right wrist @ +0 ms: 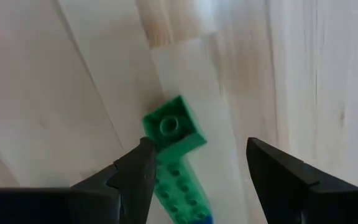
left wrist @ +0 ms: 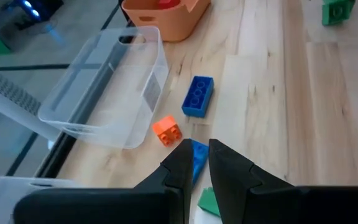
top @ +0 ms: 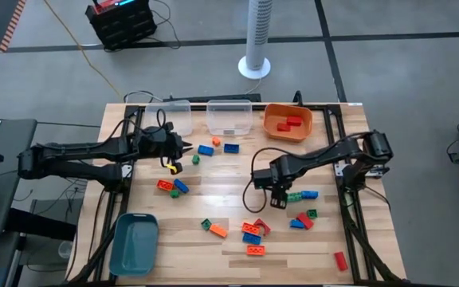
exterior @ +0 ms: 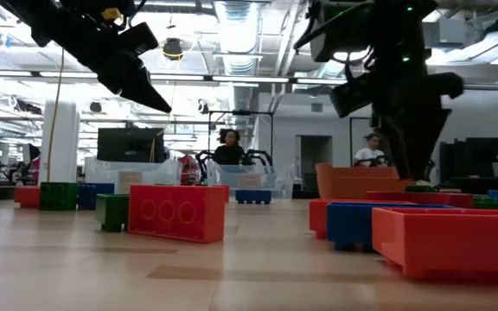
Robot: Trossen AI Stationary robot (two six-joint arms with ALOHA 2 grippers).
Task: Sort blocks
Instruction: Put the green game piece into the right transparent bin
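Right gripper [right wrist: 197, 165] open wide, empty, over a green block [right wrist: 174, 127]; the wrist view shows this. Left gripper [left wrist: 196, 165] shut, empty.

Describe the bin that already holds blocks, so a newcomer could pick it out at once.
Look along the table's far edge, where three bins stand in a row. It is the orange bin, at the right arm's end. Unlike the two clear bins beside it, it holds red blocks.
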